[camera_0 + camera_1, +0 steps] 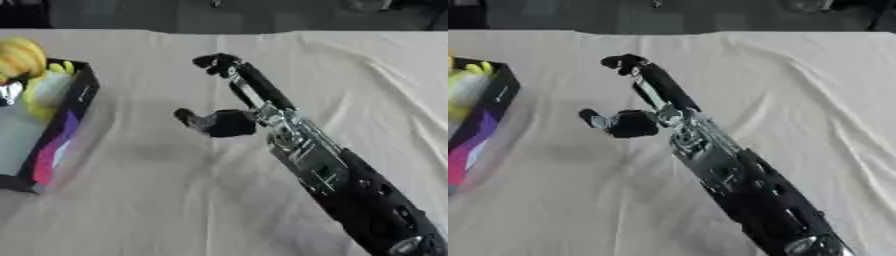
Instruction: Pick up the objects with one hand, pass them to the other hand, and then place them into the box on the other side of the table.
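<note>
1. Where the pale cloth-covered surface [175, 200] meets the dark floor at the far edge, its border runs nearly straight across the top of both views.
2. The cloth is beige and matte, with soft creases fanning down the right side and faint folds near the middle.
3. The right robot hand [229, 102] reaches in from the lower right corner on a long black and silver arm, and sits above the middle of the surface.
4. Its fingers [249, 80] extend mostly straight toward the far edge, with the tips bent over a little, while the thumb [197, 120] juts out to the left; it is released and holds nothing.
5. The box [61, 125] lies at the left edge, well apart from the right robot hand, with a wide band of bare cloth between them.
6. The box has dark outer walls, a stripe of pink and purple along its near side, and a pale inner floor.
7. A yellow, rounded object is held by the left robot hand over the box, above its rim; beside it a smaller yellow-green piece [61, 66] sits at the far corner.
8. Cloth lies bare in front of the box, across the near edge and over the whole right half beyond the arm.
9. The left robot hand shows in part at the left edge of the left eye view.
</note>
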